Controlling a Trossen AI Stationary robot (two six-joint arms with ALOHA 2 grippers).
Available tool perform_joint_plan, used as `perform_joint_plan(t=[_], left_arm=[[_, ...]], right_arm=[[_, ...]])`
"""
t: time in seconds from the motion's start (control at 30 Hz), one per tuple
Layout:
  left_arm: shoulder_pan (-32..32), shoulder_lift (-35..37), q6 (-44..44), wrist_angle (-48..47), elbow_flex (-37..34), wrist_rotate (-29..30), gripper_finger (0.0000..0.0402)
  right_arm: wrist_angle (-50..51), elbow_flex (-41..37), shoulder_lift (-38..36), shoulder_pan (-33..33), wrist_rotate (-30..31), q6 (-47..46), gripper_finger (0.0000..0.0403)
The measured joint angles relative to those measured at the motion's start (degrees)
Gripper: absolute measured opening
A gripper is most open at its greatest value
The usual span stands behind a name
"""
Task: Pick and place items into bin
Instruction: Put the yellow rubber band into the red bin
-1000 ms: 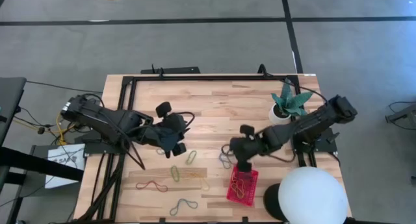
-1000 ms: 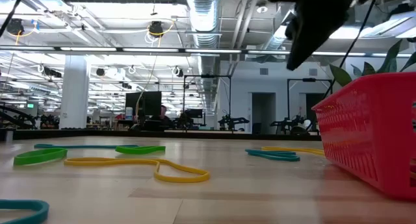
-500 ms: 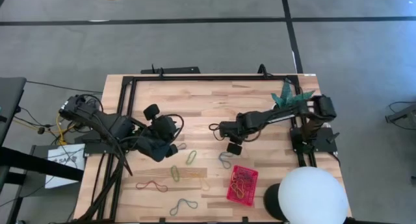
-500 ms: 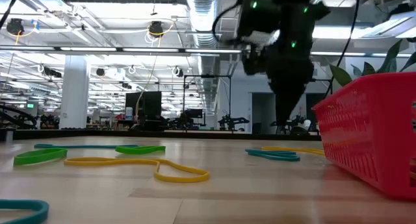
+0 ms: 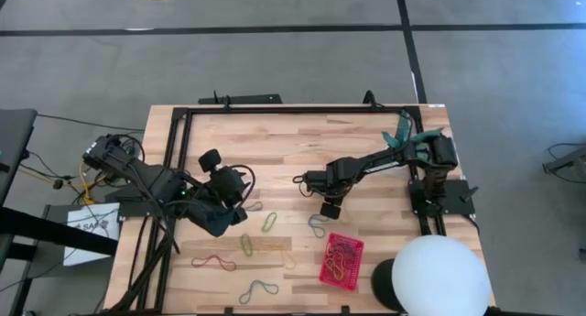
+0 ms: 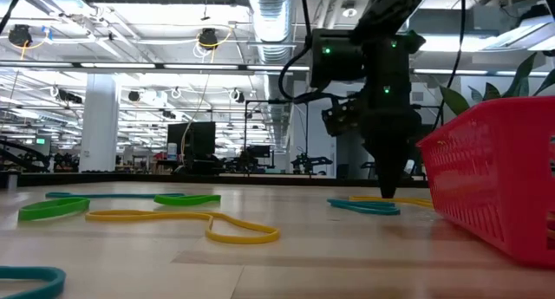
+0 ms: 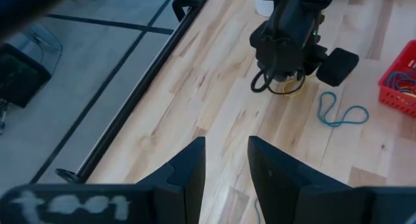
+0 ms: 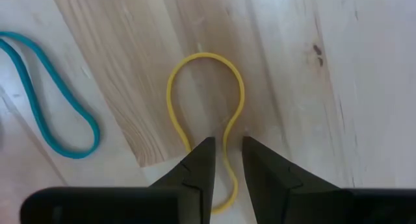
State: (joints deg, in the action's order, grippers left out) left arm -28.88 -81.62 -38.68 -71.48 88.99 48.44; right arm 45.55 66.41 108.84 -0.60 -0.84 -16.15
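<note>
Rubber bands lie flat on the wooden table: green (image 5: 268, 222), yellow-green (image 5: 247, 245), red (image 5: 212, 261), grey-blue (image 5: 259, 288) and teal (image 5: 317, 226). The red mesh bin (image 5: 341, 260) stands near the table's near edge with bands inside. My right gripper (image 8: 226, 152) points down at the table, open by a narrow gap. Its fingers stand on either side of the neck of a yellow band (image 8: 205, 87); I cannot tell whether they touch it. In the low view its tips (image 6: 388, 191) reach the table top. My left gripper (image 7: 226, 152) is open above bare wood, left of the bands.
A white pot with a green plant (image 5: 403, 147) stands at the far right. A big white dome (image 5: 438, 275) sits beside the bin at the near right corner. Black frame rails (image 5: 275, 110) run along the far and left edges. In the low view the bin wall (image 6: 494, 173) fills the right.
My right gripper has left the space over the bin, swung toward the far-left and come down to the table at the yellow band. My left gripper has drawn back toward the table's near-left. The bands have stayed put.
</note>
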Motion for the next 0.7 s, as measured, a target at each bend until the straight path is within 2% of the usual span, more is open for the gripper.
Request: perform_joint_plan(t=[0.13, 0.3, 0.47, 0.7], left_arm=[[0.0, 0.0, -0.1, 0.0, 0.0, 0.0, 0.0107], [0.0, 0.0, -0.1, 0.0, 0.0, 0.1, 0.0107], [0.0, 0.0, -0.1, 0.0, 0.0, 1.1, 0.0107], [0.0, 0.0, -0.3, 0.2, 0.0, 1.8, 0.0107]], right_arm=[[-0.3, 0.0, 0.0, 0.5, 1.2, 0.3, 0.0063], [-1.0, 0.0, 0.1, 0.2, 0.6, 0.8, 0.0009], [-1.7, -0.2, -1.1, -2.3, 0.9, 1.7, 0.0002], [-1.4, 1.7, -8.9, -6.5, -0.7, 2.7, 0.0001]])
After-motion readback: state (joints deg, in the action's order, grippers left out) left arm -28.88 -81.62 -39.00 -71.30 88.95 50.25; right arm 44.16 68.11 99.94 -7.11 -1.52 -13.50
